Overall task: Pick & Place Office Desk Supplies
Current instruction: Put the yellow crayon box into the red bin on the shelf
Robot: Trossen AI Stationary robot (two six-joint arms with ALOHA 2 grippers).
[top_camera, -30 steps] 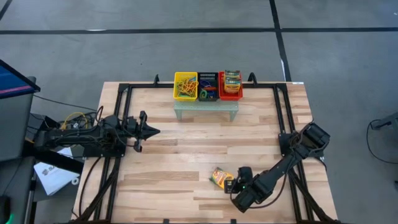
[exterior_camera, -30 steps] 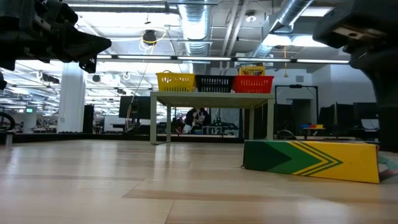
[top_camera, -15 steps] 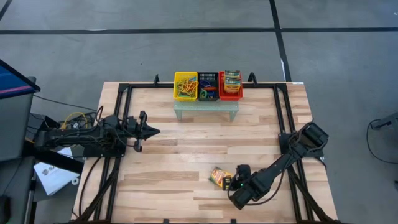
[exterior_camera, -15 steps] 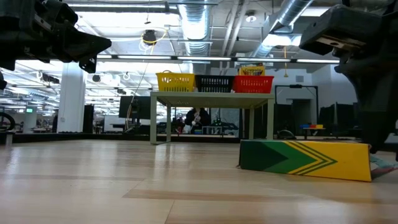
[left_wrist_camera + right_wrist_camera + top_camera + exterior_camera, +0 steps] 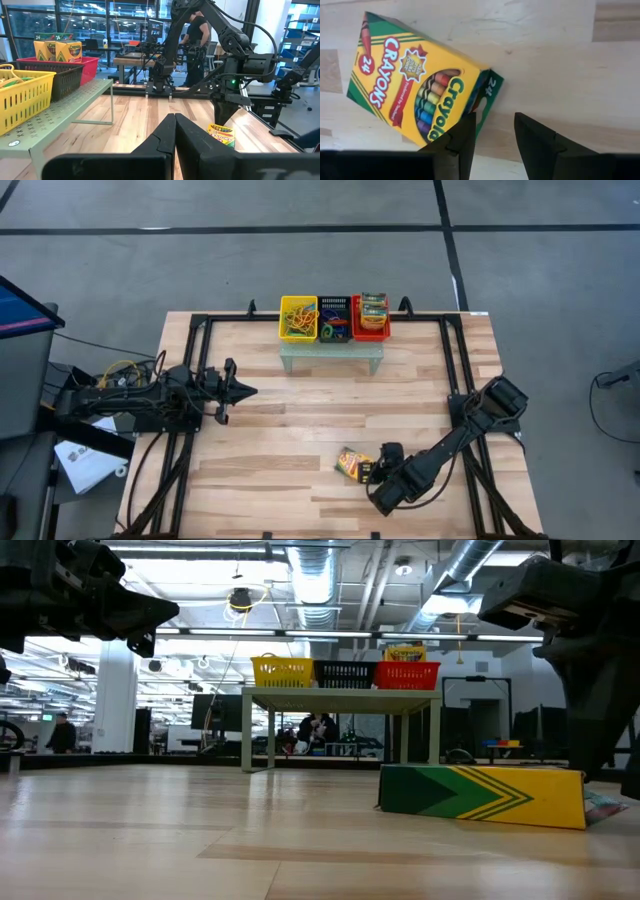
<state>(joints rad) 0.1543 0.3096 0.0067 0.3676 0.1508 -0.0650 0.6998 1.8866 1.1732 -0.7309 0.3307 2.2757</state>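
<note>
A yellow-and-green crayon box [image 5: 352, 464] [image 5: 415, 85] [image 5: 480, 792] lies flat on the wood near the table's near edge. My right gripper [image 5: 372, 472] [image 5: 494, 118] points down just right of it, open, at the box's green end. My left gripper [image 5: 240, 390] [image 5: 175, 118] hovers shut over the table's left side, far from the box. Two more crayon boxes [image 5: 373, 304] [image 5: 55, 49] stand in the red basket [image 5: 371, 330]. Rubber-band loops [image 5: 299, 318] fill the yellow basket and some lie in the black basket [image 5: 334, 320]. My right gripper comes from above, pointing down, and stays open. One finger [image 5: 462, 135] stands against the box's green end [image 5: 489, 92] near its corner; the other finger [image 5: 535, 137] is over bare wood. The box lies flat on the table.
The three baskets sit in a row on a small green shelf [image 5: 331, 356] at the table's far edge. Black frame rails [image 5: 195, 380] run along the table's left and right sides. Bare wood lies between the shelf and the crayon box.
My right gripper has moved a little toward the table's left, against the crayon box. The box has slid a short way toward the table's left, staying flat. My left arm has kept still.
</note>
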